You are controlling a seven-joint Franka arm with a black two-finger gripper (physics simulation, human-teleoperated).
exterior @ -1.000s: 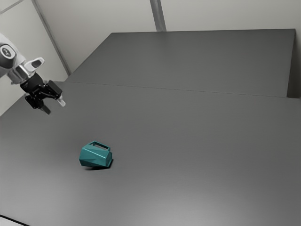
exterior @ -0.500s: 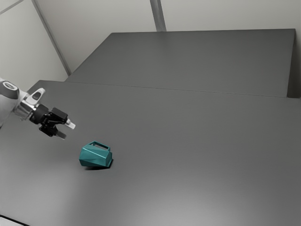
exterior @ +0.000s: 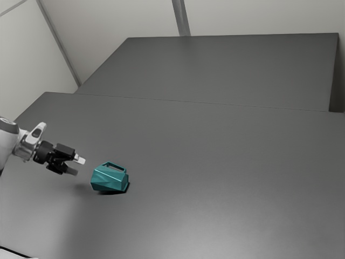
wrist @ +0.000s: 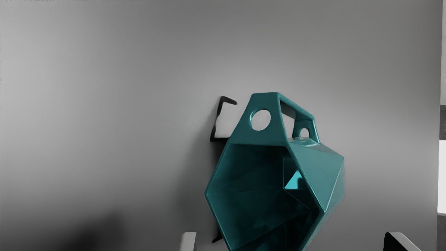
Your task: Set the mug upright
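one mug lying sideways; gripper near (fingers spread)

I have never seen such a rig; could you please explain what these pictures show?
The machine is a white robot arm ending in a black two-finger tool. The exterior view is taken from the arm's side; the arm reaches in from that view's left. The wrist view comes from a camera on the arm's hand, so the fingertips show at its bottom edge. On the smooth grey table lies a teal, many-faceted mug, tipped on its side, its mouth facing the tool. Nothing is held: the fingers stand open, short of the mug.
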